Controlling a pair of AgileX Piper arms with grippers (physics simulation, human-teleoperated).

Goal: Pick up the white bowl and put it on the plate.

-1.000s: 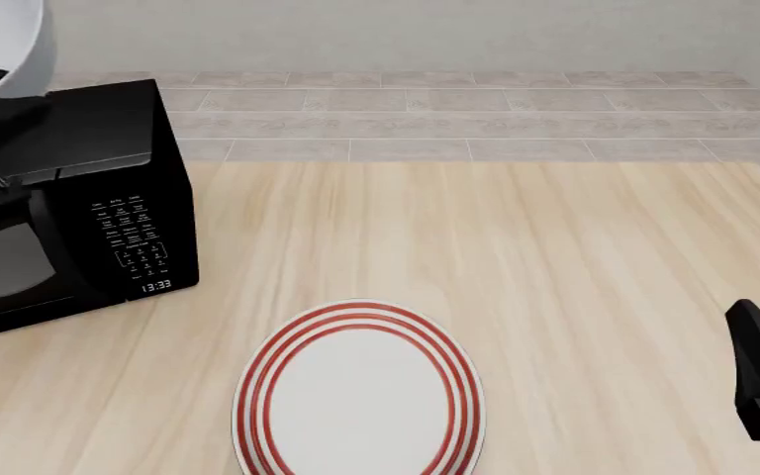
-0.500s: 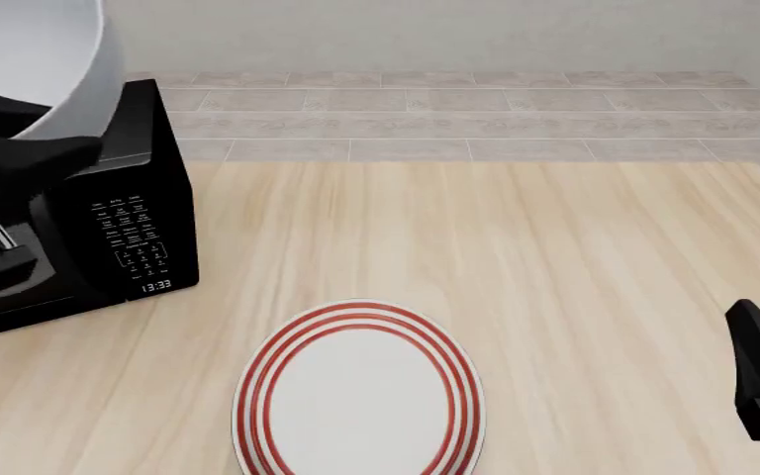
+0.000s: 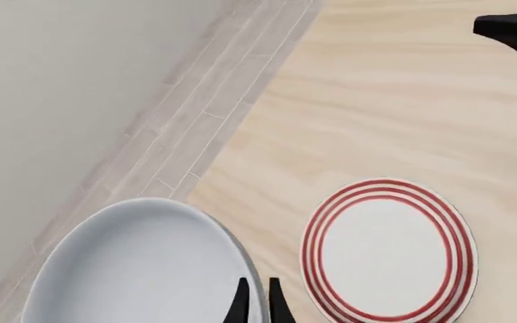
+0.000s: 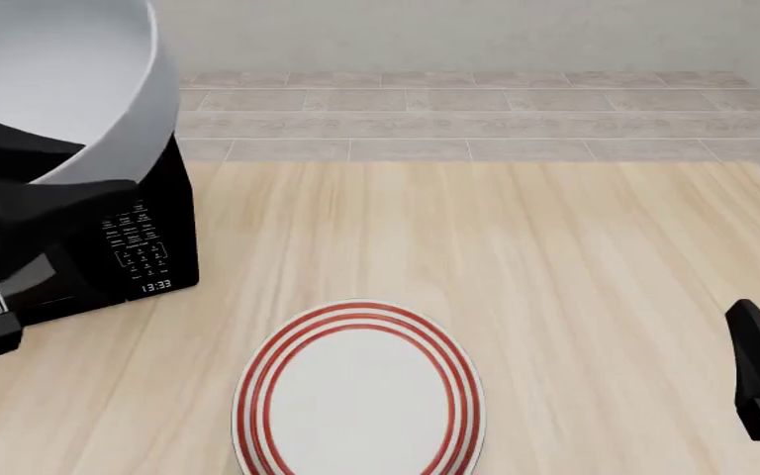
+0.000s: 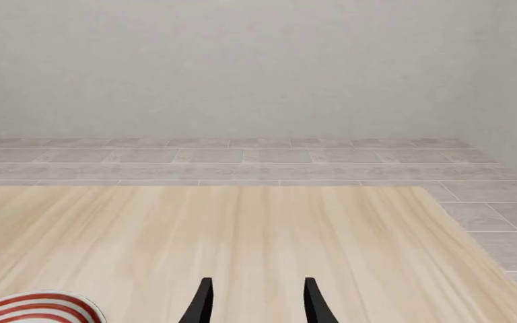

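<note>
Movement since the earlier frames is all on the left: the plain glossy white round bowl has swung further into the front view, now filling the upper left corner and covering more of the black microwave oven, and the dark left arm has dropped lower in front of the oven. The left gripper pinches the bowl's rim between its two thin fingers, carrying the bowl in the air, off to the left of the flat white plate with three red rings and not over it. The plate lies unmoved on the table at the near edge of the front view. The right gripper sits unchanged at the right, its fingers spread apart with nothing between them.

Writing visible: the microwave's display reads 13:33; the keypad labels above it are too small to read.

Light wood-grain tabletop carries everything. Beyond it runs a grey tiled floor and a plain pale wall.
</note>
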